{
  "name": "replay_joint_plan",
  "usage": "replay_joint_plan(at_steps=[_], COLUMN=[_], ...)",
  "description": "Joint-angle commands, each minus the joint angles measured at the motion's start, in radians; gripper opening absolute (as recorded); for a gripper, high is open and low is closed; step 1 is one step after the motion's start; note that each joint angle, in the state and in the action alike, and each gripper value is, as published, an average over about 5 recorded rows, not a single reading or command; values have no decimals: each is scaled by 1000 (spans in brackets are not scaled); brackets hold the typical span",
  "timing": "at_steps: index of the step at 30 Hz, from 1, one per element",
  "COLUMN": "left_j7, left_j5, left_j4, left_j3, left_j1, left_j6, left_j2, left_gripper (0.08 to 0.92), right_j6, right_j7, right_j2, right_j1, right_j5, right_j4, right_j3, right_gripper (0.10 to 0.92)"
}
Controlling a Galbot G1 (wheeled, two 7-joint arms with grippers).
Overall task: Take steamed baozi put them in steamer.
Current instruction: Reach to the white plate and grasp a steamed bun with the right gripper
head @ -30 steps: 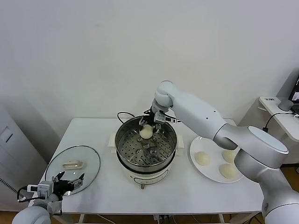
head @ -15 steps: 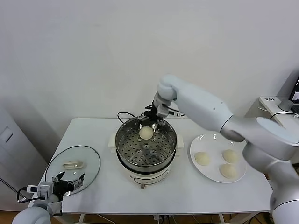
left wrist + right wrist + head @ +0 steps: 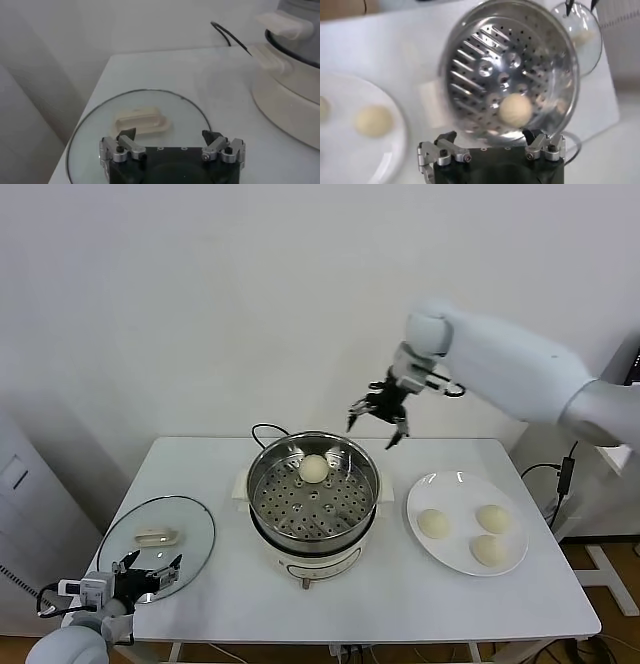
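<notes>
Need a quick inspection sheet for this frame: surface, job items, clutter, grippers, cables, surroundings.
Surface: white table, holding all items.
Job's things: steamer at table centre; one bun on its perforated tray, at the far side; three buns on the white plate to the robot's right.
Clutter: glass lid with white handle, flat on the table at the robot's left.
Grippers: right gripper open, empty, raised above the steamer's far right rim; left gripper open, empty, low by the lid's near edge.
Cables: black cord behind the steamer.
Surroundings: plain white wall; another white table at far right.
</notes>
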Motion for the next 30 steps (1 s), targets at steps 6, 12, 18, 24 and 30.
replay_joint_plan(at_steps=[6, 12, 18, 24, 30], left_j7=[-1, -2, -2, -1, -2], left_j5=[1, 2, 2, 2, 5], left_j4=[-8, -12, -12, -10, -14], left_j3=[-17, -26, -33, -34, -34], left_j1=[18, 25, 35, 37, 40], left_j6=[1, 2, 1, 0, 1], left_j2=[-12, -16, -19, -19, -22], left_gripper=[823, 823, 823, 823, 823], right_j6=[-506, -527, -537, -541, -541], right_j7=[3, 42, 77, 115, 136], right_j2=[-122, -121, -122, -130, -130], right_j1=[-52, -135, -204, -281, -341], right_j5=[188, 160, 108, 64, 18], right_j4=[-19, -31, -46, -54, -71], right_j3=[-149, -111, -80, -39, 2], right_gripper=[823, 823, 823, 823, 823])
